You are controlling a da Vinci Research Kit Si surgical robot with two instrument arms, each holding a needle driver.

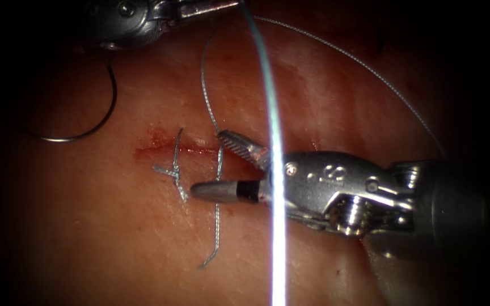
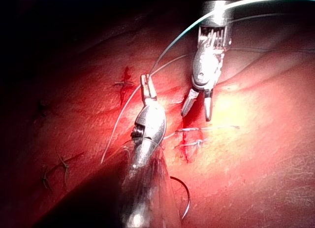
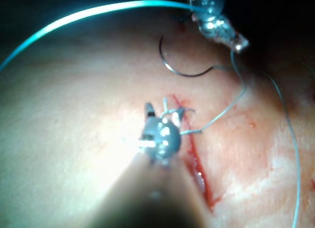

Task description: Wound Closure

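Note:
The cut (image 1: 165, 151) runs across the tissue (image 1: 86, 226), with one tied stitch (image 1: 174, 171) over its left part. The curved needle (image 1: 98, 122) lies free on the tissue at the far left, held by neither tool; it is also seen as the needle (image 3: 182, 69) and the needle (image 2: 186, 201). My right tool (image 1: 207, 163) is open, its jaws either side of the thread (image 1: 219, 164) where it crosses the cut. My left tool (image 1: 211, 7), above the cut, is shut on the thread, as the left tool (image 2: 146, 87) shows. The thread's tail (image 1: 210, 258) rests below the cut.
A long strand of thread (image 1: 277, 170) hangs close in front of the right tool's wrist. Another strand (image 1: 370, 71) arcs over the tissue to the right. Red fluid (image 1: 154, 139) stains the cut's left end. Older stitches (image 2: 59, 166) mark the tissue.

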